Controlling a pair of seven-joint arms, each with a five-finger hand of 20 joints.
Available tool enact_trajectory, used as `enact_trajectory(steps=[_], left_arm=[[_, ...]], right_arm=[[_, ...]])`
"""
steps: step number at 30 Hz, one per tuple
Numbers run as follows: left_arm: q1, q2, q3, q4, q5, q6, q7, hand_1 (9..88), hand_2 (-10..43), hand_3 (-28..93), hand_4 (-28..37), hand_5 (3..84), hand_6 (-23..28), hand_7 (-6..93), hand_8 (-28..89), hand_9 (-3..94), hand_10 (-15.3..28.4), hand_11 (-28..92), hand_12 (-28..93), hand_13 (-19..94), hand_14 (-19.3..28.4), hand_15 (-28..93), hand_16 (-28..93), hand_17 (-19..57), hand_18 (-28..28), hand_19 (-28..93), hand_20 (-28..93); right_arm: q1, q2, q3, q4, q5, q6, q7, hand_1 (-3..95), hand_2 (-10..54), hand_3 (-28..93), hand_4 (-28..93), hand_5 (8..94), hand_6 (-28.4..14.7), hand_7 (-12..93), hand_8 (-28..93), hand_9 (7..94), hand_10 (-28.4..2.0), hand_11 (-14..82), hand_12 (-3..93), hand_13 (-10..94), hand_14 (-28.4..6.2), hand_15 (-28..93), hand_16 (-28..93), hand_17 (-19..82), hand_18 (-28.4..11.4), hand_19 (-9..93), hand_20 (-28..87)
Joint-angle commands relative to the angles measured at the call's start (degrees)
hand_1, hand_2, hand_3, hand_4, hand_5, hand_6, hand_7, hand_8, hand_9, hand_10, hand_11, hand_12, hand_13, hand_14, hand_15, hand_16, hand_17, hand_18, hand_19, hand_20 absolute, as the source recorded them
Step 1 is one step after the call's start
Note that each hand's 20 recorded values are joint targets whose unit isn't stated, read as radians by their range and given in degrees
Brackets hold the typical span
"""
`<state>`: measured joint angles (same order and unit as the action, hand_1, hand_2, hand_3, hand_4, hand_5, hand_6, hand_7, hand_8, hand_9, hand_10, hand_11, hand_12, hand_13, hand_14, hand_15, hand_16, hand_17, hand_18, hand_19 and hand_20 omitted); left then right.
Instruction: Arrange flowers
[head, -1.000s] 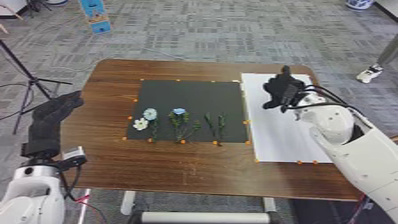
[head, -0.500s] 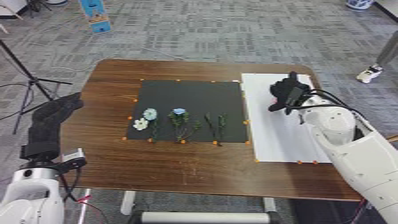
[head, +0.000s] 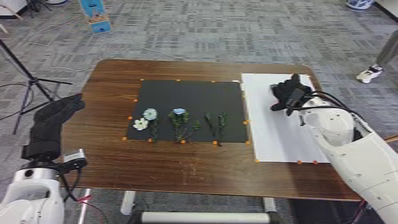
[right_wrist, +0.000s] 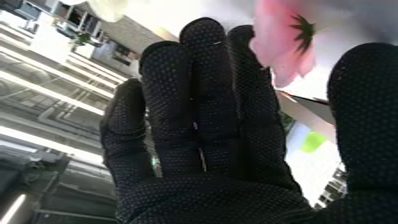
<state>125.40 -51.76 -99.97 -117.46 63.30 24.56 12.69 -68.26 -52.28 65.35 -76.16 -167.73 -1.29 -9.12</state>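
Observation:
In the head view my right hand (head: 289, 91) is over the far part of the white sheet (head: 277, 142). The right wrist view has my right hand (right_wrist: 209, 110) with straight fingers and the thumb apart; a pink flower (right_wrist: 277, 42) shows its green base near the fingertips, on the thumb side. I cannot tell whether they touch. On the black mat (head: 191, 91) lie a pale blue flower (head: 150, 114), a white flower (head: 140, 123), a blue flower (head: 179, 111) and green sprigs (head: 222, 126). Open, my left hand (head: 55, 114) is at the table's left edge.
The brown table (head: 178, 172) extends around the mat and sheet, with small orange markers along their edges. A black tripod (head: 34, 80) stands on the floor at the left. Farther back is a blue stand (head: 96, 17).
My right hand has shifted slightly to the right and nearer over the white sheet. The left hand and the flowers on the black mat have stayed in place.

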Motion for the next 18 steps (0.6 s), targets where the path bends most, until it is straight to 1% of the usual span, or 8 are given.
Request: enact_trajectory(steps=[1,4,5,7,10,11,13,18], left_arm=[[0.9,-0.47,-0.05,-0.85,0.62,-0.7,-0.76,25.3,2.6,73,-26.1,45.6,2.5,16.5,-9,46.9,11.9,20,12,32,12.0,9,0,4.7,4.4,1,14],[0.5,-0.38,0.11,-0.67,0.31,-0.64,-0.45,25.3,2.6,73,-26.1,45.6,2.5,16.4,-9,46.9,11.9,20,12,32,12.0,9,0,4.7,4.5,1,14],[0.5,-0.36,0.09,-0.76,0.26,-0.61,-0.36,25.3,2.6,73,-26.1,45.6,2.5,16.5,-9,46.9,11.9,20,12,32,12.1,9,0,4.6,4.5,1,14],[0.1,-0.31,-0.01,-0.69,0.77,-0.87,-0.48,25.3,2.6,73,-26.1,45.6,2.5,16.5,-9,46.9,11.9,20,12,32,12.1,9,0,4.6,4.5,1,14],[0.3,-0.32,-0.14,-0.82,0.34,-0.74,-0.52,25.3,2.7,73,-26.2,45.7,2.6,16.6,-9,46.9,11.9,20,12,32,12.1,9,0,4.6,4.5,1,14],[0.1,-0.3,-0.16,-0.78,0.58,-0.97,-0.7,25.2,2.7,73,-26.1,45.7,2.5,16.7,-9,46.9,11.9,20,12,32,12.1,9,0,4.6,4.5,1,14],[0.2,-0.29,-0.26,-0.81,0.56,-1.19,-0.76,25.2,2.7,73,-26.1,45.7,2.5,16.8,-9,46.9,11.9,20,12,32,12.1,9,0,4.6,4.6,1,14],[0.4,-0.54,-0.43,-0.99,0.45,-1.1,-0.75,25.2,2.7,73,-26.2,45.7,2.6,16.8,-9,46.7,11.9,20,12,33,12.1,9,0,4.6,4.7,1,14]], right_arm=[[0.9,1.3,0.0,-1.1,-4.4,0.4,1.4,30.6,-5.4,65,-23,67.1,2.1,27,-12,74.9,-13.2,28.1,26.0,58,-16.1,59,37,23,-23.4,68,62],[0.7,1.3,0.0,-0.6,-5.3,-0.1,1.0,30.7,-5.5,65,-23,67.0,2.1,27,-12,74.8,-13.3,28.0,26.0,58,-16.1,59,37,23,-23.3,68,62],[0.6,1.1,0.1,-0.4,-5.4,-0.1,0.8,30.7,-5.7,65,-23,67.0,2.1,27,-12,74.9,-13.3,28.0,26.0,58,-16.1,59,37,23,-23.4,68,62],[0.2,0.8,0.3,-0.4,-5.6,-0.6,0.7,31.1,-5.7,65,-23,67.4,2.1,28,-12,75.1,-13.3,28.1,25.9,58,-16.1,59,37,23,-23.4,68,62],[-0.5,0.7,0.4,-0.8,-5.9,-1.9,0.0,32.0,-5.6,65,-23,69.1,2.6,28,-13,76.7,-13.1,28.7,26.0,59,-16.0,59,37,23,-23.4,69,62],[-0.8,0.7,0.5,-1.0,-6.1,-2.6,-0.3,32.1,-5.6,65,-23,69.8,2.5,28,-12,77.4,-13.0,29.2,26.2,59,-16.0,59,37,24,-23.5,69,62],[-1.2,0.8,0.5,-1.2,-6.3,-3.3,-0.5,31.8,-6.1,65,-23,70.9,2.4,28,-12,78.3,-13.0,30.4,26.7,60,-16.0,59,37,24,-23.6,69,63],[-2.4,0.7,1.0,-1.7,-6.5,-6.3,-1.0,31.7,-6.4,65,-23,72.1,2.1,28,-12,79.0,-13.1,31.9,27.1,60,-16.1,60,37,24,-23.7,70,63]])
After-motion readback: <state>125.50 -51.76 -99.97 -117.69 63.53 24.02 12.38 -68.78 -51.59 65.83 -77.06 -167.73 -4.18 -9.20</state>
